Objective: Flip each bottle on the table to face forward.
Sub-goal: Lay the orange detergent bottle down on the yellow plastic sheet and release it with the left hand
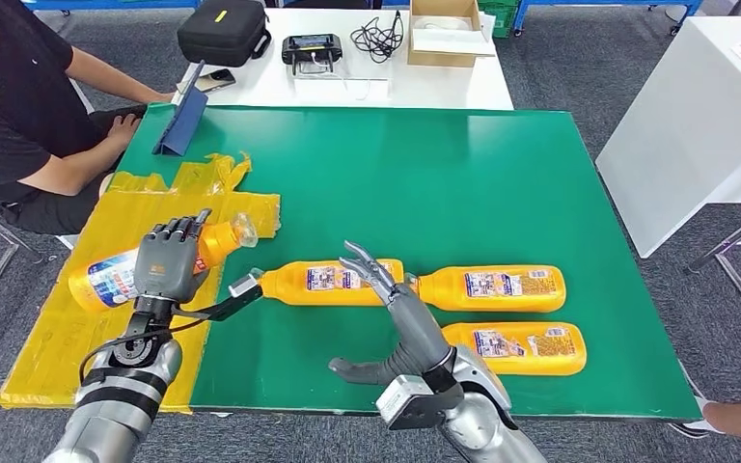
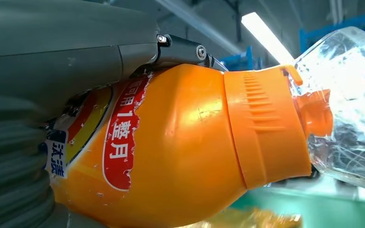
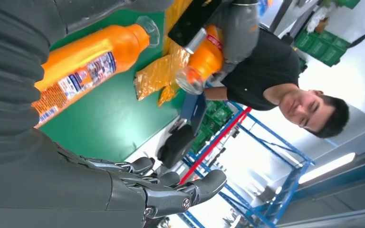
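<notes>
Left hand [image 1: 167, 260] grips bottle [image 1: 106, 278]; right hand [image 1: 386, 289] fingers spread, empty.

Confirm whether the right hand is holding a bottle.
No: in the head view the right hand hangs open above the green table, fingers spread, gripping none of the bottles lying there.
</notes>
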Controlling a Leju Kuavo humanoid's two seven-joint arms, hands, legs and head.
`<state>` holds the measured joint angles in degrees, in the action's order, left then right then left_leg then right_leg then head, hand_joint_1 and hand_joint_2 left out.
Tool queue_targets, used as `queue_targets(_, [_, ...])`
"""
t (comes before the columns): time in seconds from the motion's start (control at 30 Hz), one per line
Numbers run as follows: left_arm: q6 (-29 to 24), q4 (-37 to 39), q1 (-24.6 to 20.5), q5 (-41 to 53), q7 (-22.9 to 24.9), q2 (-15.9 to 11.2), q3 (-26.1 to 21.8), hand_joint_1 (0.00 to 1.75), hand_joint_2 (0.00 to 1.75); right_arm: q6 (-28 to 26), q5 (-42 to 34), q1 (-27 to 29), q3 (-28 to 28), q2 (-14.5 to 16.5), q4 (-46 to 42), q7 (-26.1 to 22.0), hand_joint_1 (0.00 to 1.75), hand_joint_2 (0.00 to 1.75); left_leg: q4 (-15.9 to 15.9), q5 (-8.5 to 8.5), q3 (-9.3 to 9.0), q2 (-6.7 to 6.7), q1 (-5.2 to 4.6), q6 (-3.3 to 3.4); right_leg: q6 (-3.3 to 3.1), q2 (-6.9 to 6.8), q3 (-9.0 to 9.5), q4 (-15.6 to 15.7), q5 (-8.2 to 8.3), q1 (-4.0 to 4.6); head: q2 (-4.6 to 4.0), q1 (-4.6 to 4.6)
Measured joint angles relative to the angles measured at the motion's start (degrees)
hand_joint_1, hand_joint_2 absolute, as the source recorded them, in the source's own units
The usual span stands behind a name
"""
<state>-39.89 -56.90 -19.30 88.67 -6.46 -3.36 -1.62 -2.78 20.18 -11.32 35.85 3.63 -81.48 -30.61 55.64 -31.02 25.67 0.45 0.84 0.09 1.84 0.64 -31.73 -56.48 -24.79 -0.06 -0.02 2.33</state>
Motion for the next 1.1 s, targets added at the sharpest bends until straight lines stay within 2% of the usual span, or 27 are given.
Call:
queue_targets(0.13, [-0.02,6.61,-3.38,-0.45,-2.13,-0.85,0.02,1.75,1.75,0.07,1.54,-1.09,0.13,-0.58,-0.03,0.39,0.00,1.75,0.00,0.00,0.01,0.01,-0.01,0.00,0.00,0.00,-0.02,0.01,0.00,-0.01,0.00,0.01])
queue_targets(0.17, [-0.02,8.31,-4.12,-0.86,-3.62,-0.85,0.14,1.68,1.75,0.10,1.94,-1.41,0.18,-0.67,0.03,0.76,0.00,1.75,0.01,0.00,0.01,0.00,-0.02,0.00,0.00,-0.01,-0.02,0.02,0.00,-0.01,0.00,0.00])
queue_targets(0.27, [0.10,13.40,-5.89,-2.04,-7.93,-0.54,1.11,0.38,1.75,0.20,3.10,-2.66,0.26,-0.72,0.89,2.25,0.00,1.75,0.01,0.00,0.01,-0.01,-0.02,0.00,0.00,-0.02,-0.02,0.02,0.00,-0.01,0.00,0.01])
queue_targets(0.3, [0.44,14.89,-6.29,-2.65,-9.20,-0.30,1.52,0.00,1.75,0.38,3.47,-3.22,0.27,-0.72,1.50,2.95,0.00,1.75,0.01,0.00,0.02,-0.01,-0.02,0.00,0.00,-0.02,-0.02,0.01,0.00,-0.01,0.00,0.01])
queue_targets(0.4, [2.27,17.98,-7.11,-5.66,-13.09,0.55,2.46,0.00,1.75,1.25,4.47,-5.32,0.32,-0.73,4.25,5.39,0.00,1.75,0.02,0.00,0.01,0.00,-0.03,0.00,0.00,-0.01,-0.01,0.01,0.01,-0.02,0.00,0.00])
queue_targets(0.5, [3.57,19.61,-7.42,-7.44,-15.07,1.07,3.25,0.00,1.75,1.51,5.26,-7.26,0.37,-0.69,7.03,6.53,0.00,1.75,0.03,0.00,0.01,0.00,-0.03,0.00,0.00,-0.01,-0.02,0.01,0.01,-0.02,0.00,0.01])
queue_targets(0.63, [9.16,20.73,-7.97,-12.60,-19.39,1.45,4.56,0.00,0.00,0.94,9.13,-10.99,0.56,-0.23,11.88,9.74,0.00,1.75,0.03,0.00,0.03,0.00,-0.01,0.00,0.00,-0.01,-0.02,-0.02,0.01,-0.03,0.00,0.01])
queue_targets(0.77, [15.65,21.11,-8.76,-19.48,-23.60,1.57,6.62,0.00,0.00,0.98,11.60,-17.61,0.72,1.93,20.18,12.65,0.00,1.75,0.04,0.04,0.00,-0.03,-0.01,-0.01,0.00,-0.03,-0.03,-0.09,0.01,-0.02,0.00,0.01])
queue_targets(0.97, [18.83,21.17,-9.17,-23.03,-25.83,1.59,8.32,0.00,0.00,2.01,12.26,-23.31,0.90,4.21,28.43,14.33,0.00,1.75,0.05,0.10,0.03,-0.08,-0.01,-0.03,0.00,-0.10,-0.03,-0.13,0.01,-0.02,0.00,0.00])
queue_targets(1.1, [23.22,21.17,-9.97,-29.88,-28.57,1.57,8.77,0.00,0.00,3.74,13.02,-26.91,1.08,5.94,35.25,16.48,0.00,1.75,0.05,0.10,0.05,-0.10,-0.01,-0.03,0.00,-0.11,-0.04,-0.14,0.01,-0.02,0.00,0.01])
